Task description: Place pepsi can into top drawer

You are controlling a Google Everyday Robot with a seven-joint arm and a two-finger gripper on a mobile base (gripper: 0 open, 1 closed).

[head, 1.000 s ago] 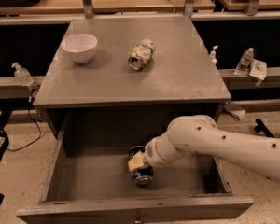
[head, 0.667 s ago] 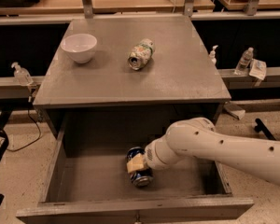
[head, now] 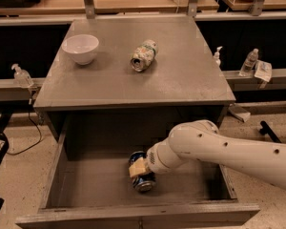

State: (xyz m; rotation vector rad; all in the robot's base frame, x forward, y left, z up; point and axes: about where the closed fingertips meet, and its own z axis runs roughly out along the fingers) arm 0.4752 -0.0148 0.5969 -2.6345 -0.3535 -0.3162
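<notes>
The top drawer (head: 133, 213) is pulled wide open below the grey cabinet top. The pepsi can (head: 144, 180), dark blue with a silver end, lies inside the drawer near the middle of its floor, its end facing the front. My gripper (head: 139, 170) reaches in from the right on the white arm (head: 219, 149) and is opening at the can, with one tan pad (head: 136, 167) pressed against its upper side. The far side of the can is hidden by the gripper.
On the cabinet top (head: 181, 80) stand a white bowl (head: 80, 48) at the back left and a pale green-and-white can (head: 143, 55) lying on its side. Small bottles (head: 250, 61) stand on ledges at both sides. The drawer's side walls flank the arm.
The arm has stayed in place in the drawer and the gripper is opening, with the can staying at the gripper. Nothing on the cabinet top moved.
</notes>
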